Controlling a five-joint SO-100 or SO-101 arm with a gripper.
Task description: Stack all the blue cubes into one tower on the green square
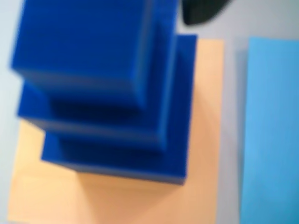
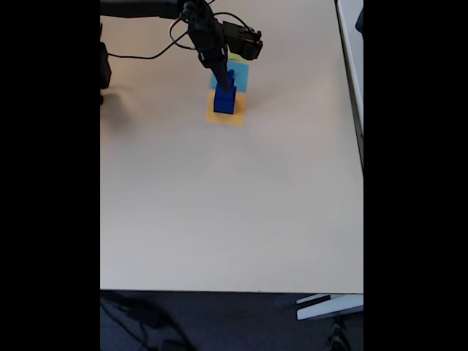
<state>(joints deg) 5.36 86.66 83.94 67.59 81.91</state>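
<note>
Three blue cubes stand stacked, largest at the bottom, on the orange square (image 1: 201, 116): the bottom cube (image 1: 180, 116), the middle cube (image 1: 93, 123) and the top cube (image 1: 84, 42), all blurred in the wrist view. A dark finger (image 1: 201, 11) lies close to the top cube's right side; the other finger is hidden. In the fixed view my gripper (image 2: 225, 84) reaches down onto the top of the blue tower (image 2: 224, 102). A sliver of the green square (image 2: 235, 57) peeks out behind the gripper, beyond the light-blue square.
A light-blue square (image 1: 271, 130) lies right of the orange one in the wrist view, and between the orange square (image 2: 225, 115) and the green one in the fixed view. Cables (image 2: 146, 55) trail at the table's far left. The wide beige table (image 2: 234, 205) stretches toward the front edge.
</note>
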